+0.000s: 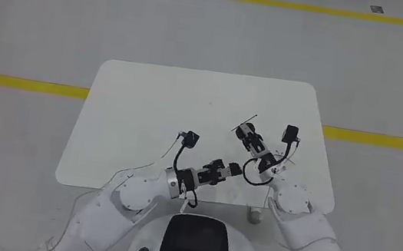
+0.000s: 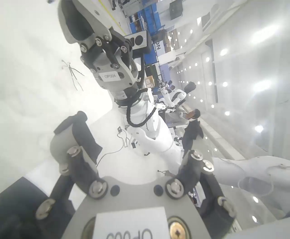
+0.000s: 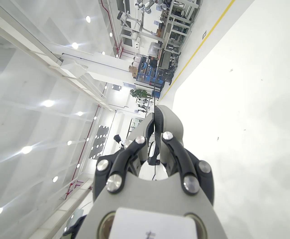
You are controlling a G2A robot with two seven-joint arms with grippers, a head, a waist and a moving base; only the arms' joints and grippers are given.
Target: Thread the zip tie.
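My right gripper (image 1: 245, 134) is shut on a thin black zip tie (image 1: 245, 121) and holds it above the right half of the white table (image 1: 158, 104). In the right wrist view the zip tie (image 3: 155, 95) sticks straight out from between the closed fingertips of the gripper (image 3: 155, 117). My left gripper (image 1: 232, 169) is open and holds nothing. It sits just in front of and below the right one, pointing at it. In the left wrist view its two fingers (image 2: 77, 129) stand wide apart, with the right arm's wrist (image 2: 126, 95) beyond them.
Several loose zip ties (image 2: 72, 75) lie in a small bundle on the table beside the right wrist. The table's front edge runs close under both arms. Yellow floor lines (image 1: 21, 83) cross behind the table.
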